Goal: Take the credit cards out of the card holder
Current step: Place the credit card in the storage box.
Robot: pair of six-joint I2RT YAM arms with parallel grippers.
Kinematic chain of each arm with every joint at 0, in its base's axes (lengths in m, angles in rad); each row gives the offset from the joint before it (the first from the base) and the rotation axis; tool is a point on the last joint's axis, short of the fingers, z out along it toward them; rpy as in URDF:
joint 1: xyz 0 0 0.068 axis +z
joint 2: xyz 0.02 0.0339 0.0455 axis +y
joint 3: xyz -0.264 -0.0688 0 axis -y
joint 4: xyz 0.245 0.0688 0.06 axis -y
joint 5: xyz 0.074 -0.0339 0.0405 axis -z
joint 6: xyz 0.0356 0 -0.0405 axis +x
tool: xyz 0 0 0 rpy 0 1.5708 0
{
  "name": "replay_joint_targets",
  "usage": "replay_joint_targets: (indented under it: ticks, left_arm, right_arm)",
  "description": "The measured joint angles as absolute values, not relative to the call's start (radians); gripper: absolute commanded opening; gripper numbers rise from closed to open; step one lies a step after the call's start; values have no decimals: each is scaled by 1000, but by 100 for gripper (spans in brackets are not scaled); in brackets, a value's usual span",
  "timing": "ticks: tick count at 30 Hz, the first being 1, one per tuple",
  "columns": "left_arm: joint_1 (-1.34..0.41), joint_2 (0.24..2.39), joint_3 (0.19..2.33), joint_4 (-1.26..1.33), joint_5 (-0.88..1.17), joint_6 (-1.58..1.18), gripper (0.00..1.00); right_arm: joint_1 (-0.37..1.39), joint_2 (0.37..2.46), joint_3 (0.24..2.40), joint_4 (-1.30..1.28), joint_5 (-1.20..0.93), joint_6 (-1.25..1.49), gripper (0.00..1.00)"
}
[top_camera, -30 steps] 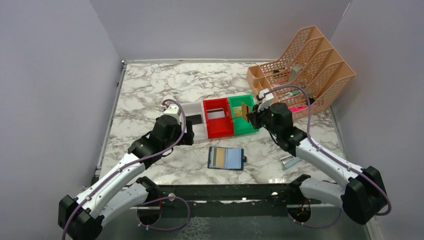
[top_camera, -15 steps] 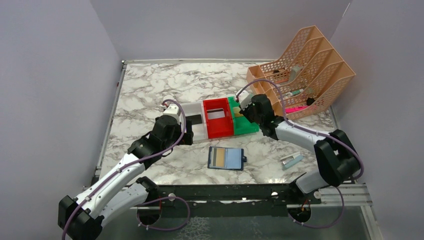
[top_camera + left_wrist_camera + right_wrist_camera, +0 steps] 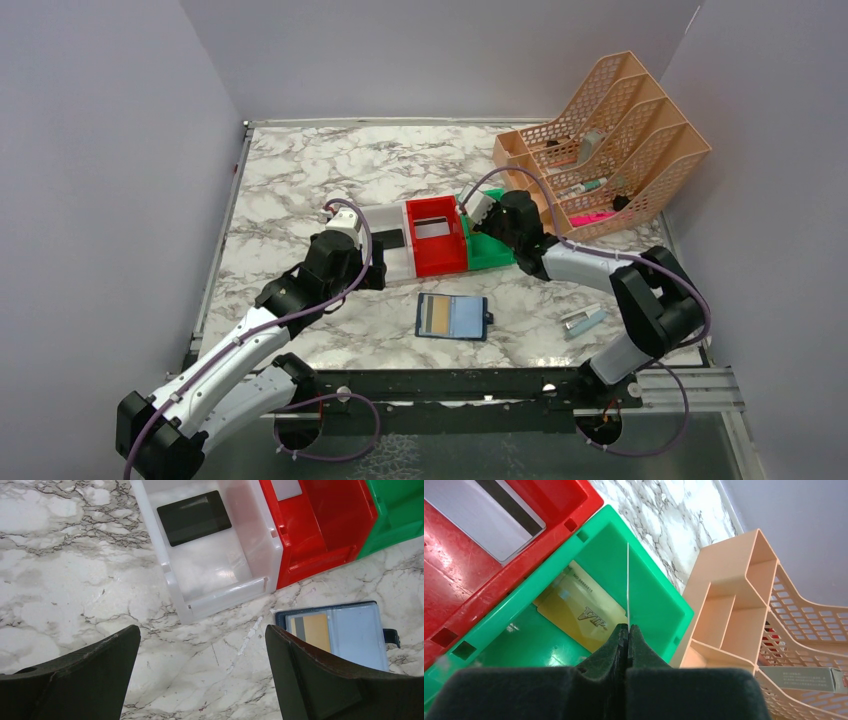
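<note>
Right hand (image 3: 628,629) pinched shut on thin card (image 3: 628,580), edge-on, w/ gold card (image 3: 579,611) flat in green bin (image 3: 651,597) below.

Both arms are built of white shells set between chunky black joint housings. The left arm (image 3: 240,345) stems from a black base block at seven o'clock of the overhead view, the right arm (image 3: 585,265) from one at five o'clock. A thin lilac cable (image 3: 367,240) loops off the left wrist and trails along its links. A second cable (image 3: 497,172) arches over the right wrist. The left pincer (image 3: 200,675) has two broad, tapering, matte black fingers (image 3: 75,675). The right pincer (image 3: 628,629) shows the same black, faintly grainy plastic.
</note>
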State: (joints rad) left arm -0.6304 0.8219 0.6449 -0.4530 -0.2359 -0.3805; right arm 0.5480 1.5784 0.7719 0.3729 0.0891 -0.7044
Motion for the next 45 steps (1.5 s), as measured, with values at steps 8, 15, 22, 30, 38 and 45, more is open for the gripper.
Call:
replay_joint_targets:
  ticks: [8,15,22,30,38,45]
  left_arm:
    - [-630,822,645,-453,-236,-380,99]
    - [-630,822,645,-453,-236,-380,99]
    - [-630,833,645,-453,-236,-380,99]
    - [-630,844,645,-453,-236,-379,99]
    - [-630,845,645,-453,-236,-379,99]
    - [-630,848,645,-453,-236,-376,99]
  right_arm:
    - [541,1634,759,415,74,-731,1]
    - [517,1654,761,418,46,-762,5]
    - [509,1702,801,409,39,-787,4]
    - [509,1711,807,379,20,-787,9]
    - [508,1711,813,342,4,-786,14]
    - [508,1711,813,331,-2,-786,18]
